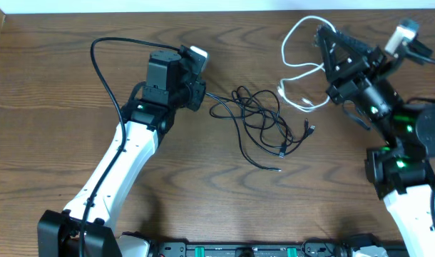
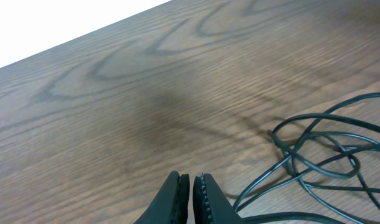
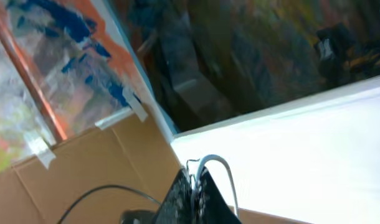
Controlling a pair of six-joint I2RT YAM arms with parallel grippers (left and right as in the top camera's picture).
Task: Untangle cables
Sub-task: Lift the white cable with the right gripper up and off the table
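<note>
A tangle of thin black cables (image 1: 260, 118) lies on the wooden table (image 1: 60, 107) at the middle, with plug ends at its right and front. My left gripper (image 1: 203, 93) is shut, raised well over the table at the tangle's left end. In the left wrist view the jaws (image 2: 191, 182) show nothing between the tips, and black strands (image 2: 289, 146) run past their right side. My right gripper (image 1: 321, 30) is raised at the back right, shut on the white cable (image 1: 283, 50), which hangs in loops to the table. The white cable (image 3: 229, 180) arches out of the jaws (image 3: 193, 177).
The left arm's own thick black cable (image 1: 96, 57) loops over the table's left side. A dark rail (image 1: 246, 250) runs along the front edge. Brown cardboard (image 3: 84, 168) fills the lower left of the right wrist view.
</note>
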